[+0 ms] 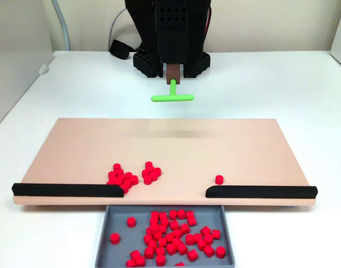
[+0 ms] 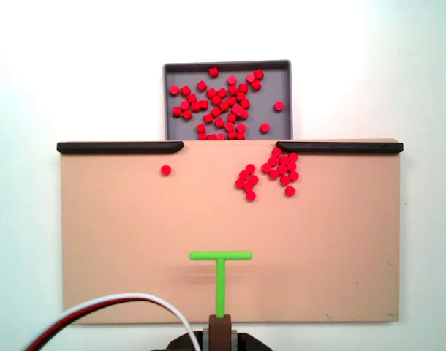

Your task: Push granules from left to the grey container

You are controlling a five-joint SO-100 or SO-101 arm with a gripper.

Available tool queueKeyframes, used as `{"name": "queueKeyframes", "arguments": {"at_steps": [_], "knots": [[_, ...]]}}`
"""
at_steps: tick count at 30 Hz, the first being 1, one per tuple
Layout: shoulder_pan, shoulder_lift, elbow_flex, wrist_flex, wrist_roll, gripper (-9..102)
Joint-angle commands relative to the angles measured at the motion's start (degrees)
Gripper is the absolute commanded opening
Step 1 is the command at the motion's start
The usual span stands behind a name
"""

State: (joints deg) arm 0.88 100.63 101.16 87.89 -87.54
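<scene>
Red granules (image 1: pixel 128 176) lie in two clusters on the tan board (image 1: pixel 81 151), left of the gap in one fixed view and right of it (image 2: pixel 278 170) in the other. One stray granule (image 1: pixel 219 179) (image 2: pixel 165 170) sits across the gap. Many more fill the grey container (image 1: pixel 106 237) (image 2: pixel 281 80) past the gap. My gripper (image 1: pixel 173 73) (image 2: pixel 221 325) holds the stem of a green T-shaped pusher (image 1: pixel 172 97) (image 2: pixel 220 257), hovering at the board's edge opposite the container, far from the granules.
Two black bars (image 1: pixel 67 190) (image 1: pixel 263 192) line the board's container-side edge, leaving a gap over the container. The arm's black base (image 1: pixel 170 33) stands behind the board. Cables (image 2: pixel 99 311) run near the base. White table surrounds everything.
</scene>
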Motion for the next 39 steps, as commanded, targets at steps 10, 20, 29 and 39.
{"name": "queueKeyframes", "arguments": {"at_steps": [10, 20, 29, 39], "knots": [[-0.53, 0.97, -1.05, 0.09, -0.18, 0], [-0.53, 1.67, -1.05, 0.44, 0.09, 0], [-0.79, 2.11, -1.05, 0.79, -0.53, 0], [-3.08, 2.64, -1.23, 0.7, 4.57, 0]]}}
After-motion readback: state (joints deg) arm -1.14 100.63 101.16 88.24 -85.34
